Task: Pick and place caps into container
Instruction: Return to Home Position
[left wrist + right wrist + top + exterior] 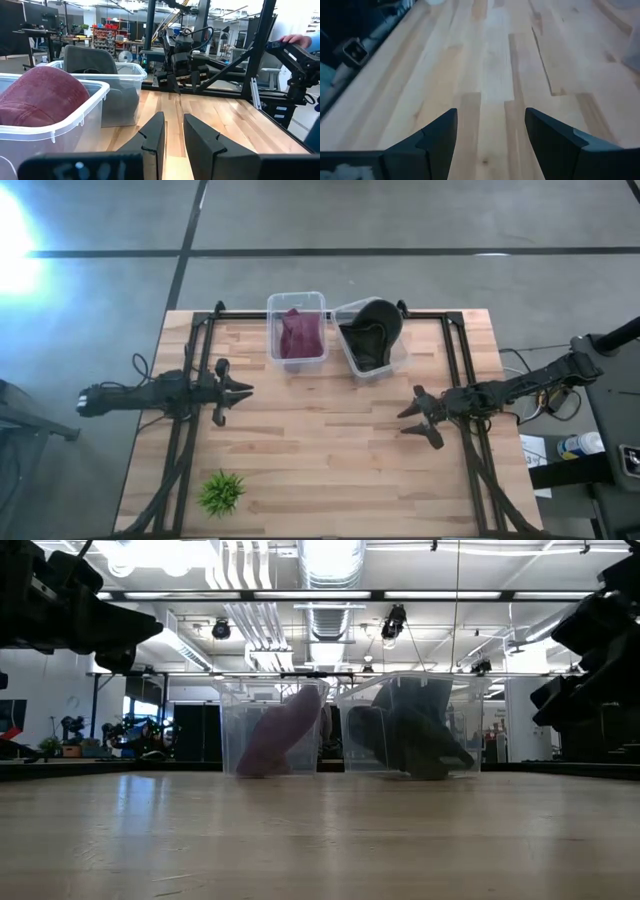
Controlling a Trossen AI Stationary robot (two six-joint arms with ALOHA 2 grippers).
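Observation:
The maroon cap (298, 335) lies in the left clear tub (271, 330) at the table's far middle. It also shows in the low view (285, 730) and the left wrist view (42, 97). Dark olive-grey caps (372, 330) fill the right clear tub (398, 360), one standing up above the rim (90, 60). My left gripper (240, 392) hovers mostly shut over the left part of the table, holding nothing, with its fingers (172, 131) level toward the right. My right gripper (405, 420) is open over bare wood (490, 125) on the right, near of the tubs.
A small green spiky plant (222, 492) stands near the table's near left corner. Black frame rails (190, 380) run along both sides of the table. Bare wood lies between the two grippers. A person's hand (295, 39) shows beyond the table's right side.

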